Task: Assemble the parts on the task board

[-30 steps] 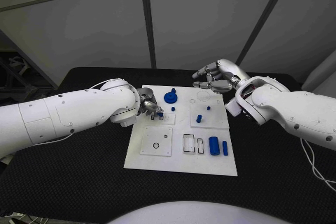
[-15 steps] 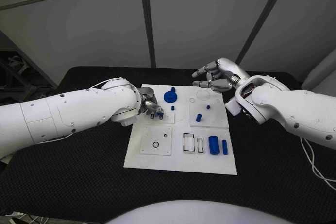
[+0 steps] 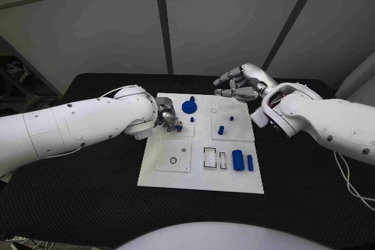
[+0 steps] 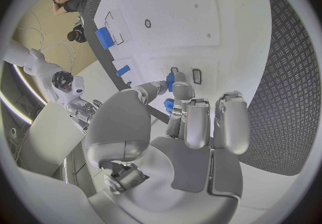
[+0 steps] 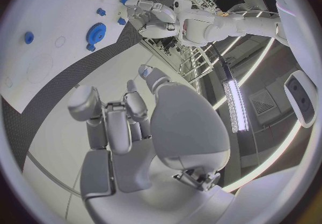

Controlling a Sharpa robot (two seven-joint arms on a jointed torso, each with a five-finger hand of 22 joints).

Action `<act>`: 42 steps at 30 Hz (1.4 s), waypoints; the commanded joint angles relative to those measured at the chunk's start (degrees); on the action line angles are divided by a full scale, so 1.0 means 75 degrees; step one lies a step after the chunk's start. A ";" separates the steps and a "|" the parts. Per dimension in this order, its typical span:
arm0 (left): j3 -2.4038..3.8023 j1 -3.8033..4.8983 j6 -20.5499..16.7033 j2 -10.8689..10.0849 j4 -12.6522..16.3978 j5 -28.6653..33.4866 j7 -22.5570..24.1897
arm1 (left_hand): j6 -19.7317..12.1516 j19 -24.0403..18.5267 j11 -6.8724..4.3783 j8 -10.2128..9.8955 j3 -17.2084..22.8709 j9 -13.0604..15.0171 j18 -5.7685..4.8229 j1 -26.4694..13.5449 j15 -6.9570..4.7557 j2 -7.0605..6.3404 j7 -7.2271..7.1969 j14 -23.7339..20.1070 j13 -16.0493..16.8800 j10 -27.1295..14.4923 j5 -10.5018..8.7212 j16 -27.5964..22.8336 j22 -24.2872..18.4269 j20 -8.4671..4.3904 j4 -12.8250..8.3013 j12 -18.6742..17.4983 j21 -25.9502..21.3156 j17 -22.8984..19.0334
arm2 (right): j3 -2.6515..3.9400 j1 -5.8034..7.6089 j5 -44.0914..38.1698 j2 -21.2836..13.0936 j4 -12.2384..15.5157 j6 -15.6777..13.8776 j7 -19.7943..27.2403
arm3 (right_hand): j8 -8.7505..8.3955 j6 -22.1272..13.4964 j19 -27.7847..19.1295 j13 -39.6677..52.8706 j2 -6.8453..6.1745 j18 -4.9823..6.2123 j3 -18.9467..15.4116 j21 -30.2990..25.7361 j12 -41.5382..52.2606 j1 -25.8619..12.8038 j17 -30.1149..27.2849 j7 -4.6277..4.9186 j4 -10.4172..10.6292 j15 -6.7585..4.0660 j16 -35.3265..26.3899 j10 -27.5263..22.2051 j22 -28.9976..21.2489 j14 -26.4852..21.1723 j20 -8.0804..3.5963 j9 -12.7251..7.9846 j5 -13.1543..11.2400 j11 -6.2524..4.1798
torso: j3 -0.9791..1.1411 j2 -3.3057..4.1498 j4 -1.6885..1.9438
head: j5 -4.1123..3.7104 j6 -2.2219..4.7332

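The left silver hand (image 3: 166, 117) pinches a small blue plastic peg (image 4: 169, 81) above the white rectangular task board (image 3: 195, 177) near its left edge. The right silver hand (image 3: 244, 85) hangs over the board's far right corner, fingers curled, grasping nothing.

L arm comes in from the side, bent at the elbow, wrist turned down. L hand (image 3: 166, 117) is low, fingers (image 4: 196, 122) curled in close together w/ a small blue part (image 4: 169, 105) pinched at the tips. R arm reaches in from the other side, elbow bent too. R hand (image 3: 244, 85) is up higher, palm tipped, fingers (image 5: 107, 127) curled in loose, nothing in it.
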 commanded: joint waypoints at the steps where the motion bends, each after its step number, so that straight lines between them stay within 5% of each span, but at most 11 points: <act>1: -0.0009 -0.0006 0.0273 0.0014 0.0001 -0.0151 -0.0117 | 0.0047 0.0176 -0.0230 0.0022 0.1337 0.0010 -0.0150 -0.0050 -0.0039 0.0045 -0.0023 0.0303 0.0010 0.0296 0.0090 -0.0035 0.0111 -0.0050 -0.1378 0.0023 0.0029 0.0011 | 0.0005 0.0013 -0.0018 0.0001 0.0006 0.0066 0.0001 | 0.0017 0.0067 -0.0001 0.0003 0.0021 0.0143 0.0006 -0.0044 -0.0020 -0.0056 0.0234 -0.0001 0.0053 -0.0035 -0.0038 0.0023 0.0003 0.0390 -0.0019 0.0009 0.0031 -0.0030 | -0.0003 -0.0002 -0.0001 | 0.0001 -0.0010; 11: -0.0009 -0.0006 0.0271 0.0008 0.0019 -0.0209 -0.0117 | 0.0054 0.0180 -0.0236 0.0032 0.1292 0.0011 -0.0153 -0.0046 -0.0043 0.0055 -0.0029 0.0303 0.0047 0.0317 0.0186 -0.0035 0.0129 -0.0052 -0.1396 0.0050 0.0039 0.0012 | 0.0005 0.0013 -0.0019 0.0005 -0.0002 0.0081 -0.0005 | 0.0017 0.0067 -0.0001 0.0003 0.0021 0.0143 0.0006 -0.0044 -0.0020 -0.0056 0.0234 -0.0001 0.0053 -0.0035 -0.0038 0.0023 0.0003 0.0390 -0.0019 0.0009 0.0031 -0.0030 | -0.0003 -0.0003 0.0007 | 0.0013 -0.0019; 26: -0.0008 -0.0007 -0.0081 -0.0051 0.0099 -0.0378 0.0030 | 0.0196 0.0225 -0.0284 0.0088 0.1217 -0.0020 -0.0178 -0.0118 -0.0071 -0.0004 -0.0081 0.0314 0.0396 0.0536 0.0826 -0.0029 0.0275 -0.0077 -0.1487 0.0323 0.0125 0.0035 | 0.0005 0.0012 -0.0023 0.0015 -0.0019 0.0094 -0.0003 | 0.0019 0.0069 0.0002 0.0006 0.0025 0.0143 0.0002 -0.0044 -0.0017 -0.0072 0.0226 -0.0001 0.0066 -0.0036 -0.0042 0.0028 0.0003 0.0390 -0.0020 0.0010 0.0033 -0.0029 | -0.0004 -0.0006 0.0006 | 0.0022 -0.0017; 42: -0.0007 -0.0007 0.0219 -0.0111 0.0144 -0.0382 -0.0033 | 0.0278 0.0249 -0.0307 0.0099 0.1206 -0.0056 -0.0192 -0.0178 -0.0087 -0.0046 -0.0108 0.0319 0.0531 0.0631 0.1137 -0.0029 0.0357 -0.0091 -0.1530 0.0424 0.0176 0.0040 | 0.0005 0.0012 -0.0024 0.0024 -0.0036 0.0116 -0.0007 | 0.0019 0.0069 0.0002 0.0006 0.0025 0.0143 0.0002 -0.0044 -0.0017 -0.0072 0.0226 -0.0001 0.0066 -0.0036 -0.0042 0.0028 0.0003 0.0390 -0.0020 0.0010 0.0033 -0.0029 | -0.0005 -0.0004 0.0002 | 0.0036 -0.0034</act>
